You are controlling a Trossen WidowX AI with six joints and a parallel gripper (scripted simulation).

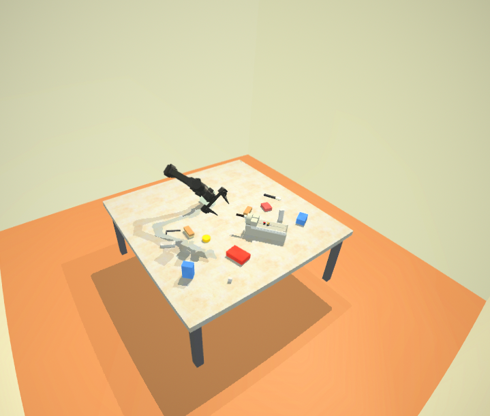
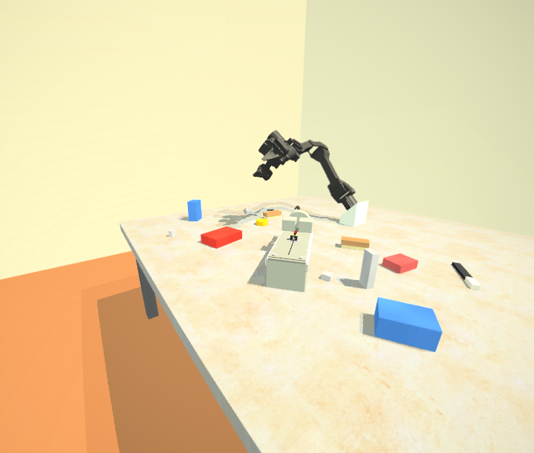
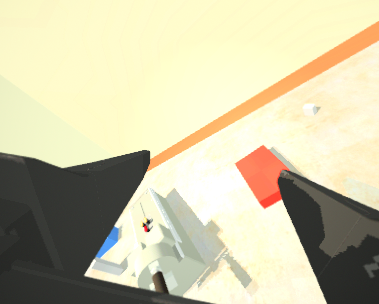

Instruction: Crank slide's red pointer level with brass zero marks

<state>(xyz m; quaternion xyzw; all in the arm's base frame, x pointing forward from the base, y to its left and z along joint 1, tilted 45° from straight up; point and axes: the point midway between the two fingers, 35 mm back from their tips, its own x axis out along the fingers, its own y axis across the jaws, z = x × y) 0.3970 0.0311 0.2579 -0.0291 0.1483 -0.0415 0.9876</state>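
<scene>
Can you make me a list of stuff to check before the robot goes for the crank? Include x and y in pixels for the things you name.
1. Pincer (image 1: 217, 208) (image 2: 258, 163) (image 3: 212, 165) is open: ok.
2. Nothing is stuck between its fingers: ok.
3. Pincer is already at the dark crank handle (image 1: 240, 215) (image 2: 297, 207) (image 3: 160, 282): not ok, it hangs in the air away from it.
4. Machine (image 1: 265, 234) (image 2: 287, 274) (image 3: 187, 267) stands upright on the table (image 1: 254, 299) (image 2: 306, 380) (image 3: 347, 145): ok.
5. Red pointer (image 1: 264, 222) (image 2: 295, 232) (image 3: 147, 228) is exactly level with the brass marks: cannot tell, they look too tiny.
</scene>
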